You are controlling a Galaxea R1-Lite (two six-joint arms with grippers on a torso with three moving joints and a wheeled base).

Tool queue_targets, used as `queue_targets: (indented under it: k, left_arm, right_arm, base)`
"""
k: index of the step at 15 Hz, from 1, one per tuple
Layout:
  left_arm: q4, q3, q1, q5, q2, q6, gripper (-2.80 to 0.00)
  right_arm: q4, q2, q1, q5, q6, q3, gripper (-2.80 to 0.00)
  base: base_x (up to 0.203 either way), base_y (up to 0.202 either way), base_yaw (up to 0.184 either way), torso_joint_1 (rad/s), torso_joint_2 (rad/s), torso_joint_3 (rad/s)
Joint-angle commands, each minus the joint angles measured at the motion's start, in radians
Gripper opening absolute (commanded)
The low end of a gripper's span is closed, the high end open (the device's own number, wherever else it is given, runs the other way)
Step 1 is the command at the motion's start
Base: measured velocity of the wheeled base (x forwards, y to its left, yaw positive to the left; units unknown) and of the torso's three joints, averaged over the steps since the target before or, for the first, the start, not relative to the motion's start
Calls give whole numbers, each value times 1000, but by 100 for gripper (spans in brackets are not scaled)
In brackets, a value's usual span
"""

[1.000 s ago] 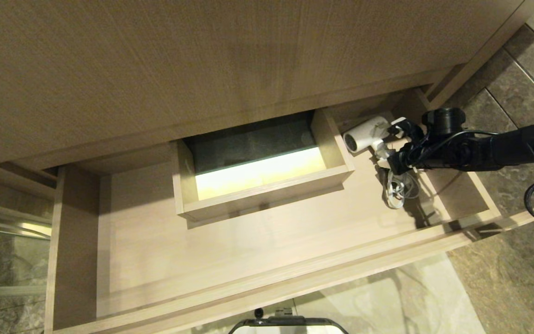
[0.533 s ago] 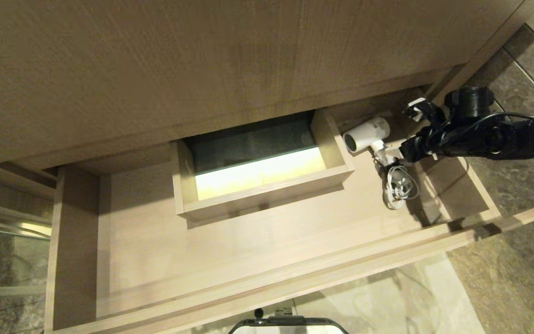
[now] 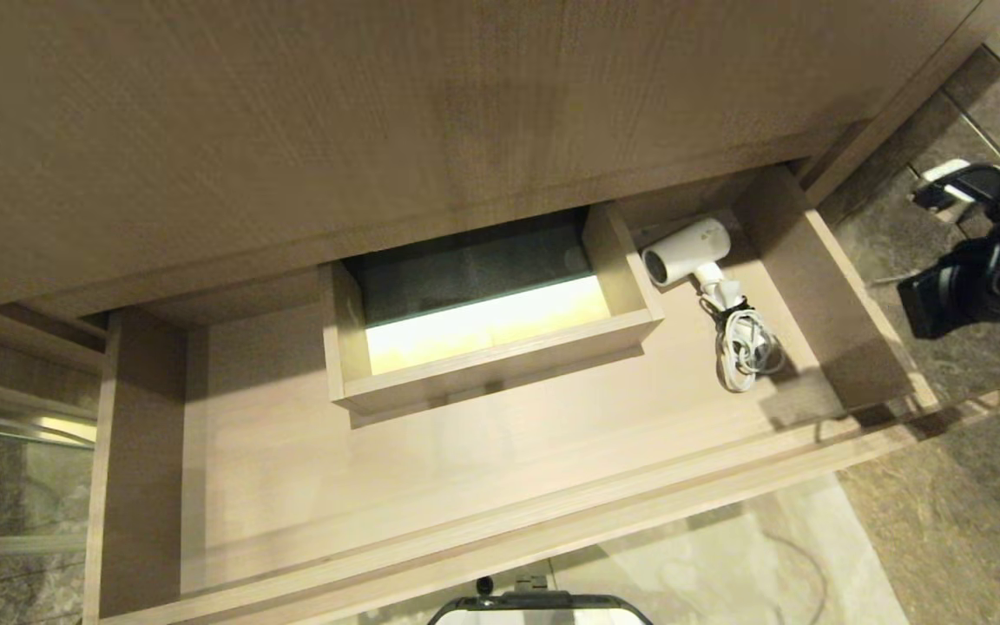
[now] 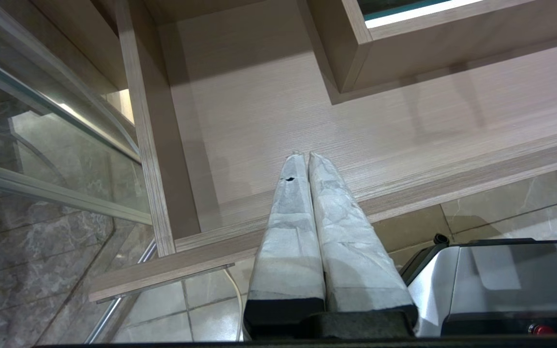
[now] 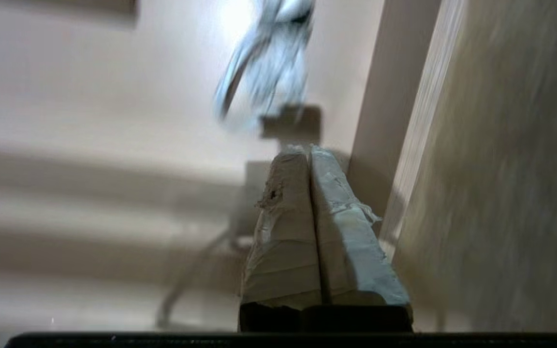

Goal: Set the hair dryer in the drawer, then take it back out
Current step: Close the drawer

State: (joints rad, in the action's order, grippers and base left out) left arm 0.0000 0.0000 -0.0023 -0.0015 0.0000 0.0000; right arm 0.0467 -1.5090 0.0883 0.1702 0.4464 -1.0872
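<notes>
White hair dryer (image 3: 687,248) lies in the drawer (image 3: 500,486); our right gripper (image 5: 307,151), closed and empty, may snag its cord (image 3: 747,349) when regrasping.

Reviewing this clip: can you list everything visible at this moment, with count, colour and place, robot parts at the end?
hair dryer: one, white, lying in the drawer's right rear corner, beside the boxed cutout.
cord: one coiled bundle, white with a black tie, on the drawer floor in front of the dryer.
drawer: one, light wood grain, pulled open.
boxed cutout: one, same wood, rear centre of the drawer, lit inside.
wood panel: one, darker tan, above the drawer.
floor tiles: grey stone and pale, around the cabinet.
robot base: dark edge at the bottom of the head view.
left gripper: shut, empty, over the drawer's front left.
right gripper: shut, empty, outside the drawer's right wall.
</notes>
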Motion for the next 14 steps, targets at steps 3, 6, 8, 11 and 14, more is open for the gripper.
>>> queue_targets:
  k: [3, 6, 8, 11, 14]
  left_arm:
    - [0, 0, 0, 0, 0, 0, -280]
    - [0, 1, 0, 0, 0, 0, -280]
    - [0, 2, -1, 0, 0, 0, -280]
    - [0, 2, 1, 0, 0, 0, -280]
    - [0, 2, 1, 0, 0, 0, -280]
  right_arm:
    - [60, 450, 18, -66, 18, 444, -280]
    - [104, 522, 23, -160, 35, 607, -280]
    - [108, 477, 22, -225, 35, 642, -280]
    - [46, 359, 22, -233, 32, 655, -280]
    - [-90, 224, 22, -231, 30, 647, -280]
  base:
    - [0, 0, 0, 0, 0, 0]
    - [0, 0, 0, 0, 0, 0]
    - [0, 0, 0, 0, 0, 0]
    - [0, 0, 0, 0, 0, 0]
    - [0, 0, 0, 0, 0, 0]
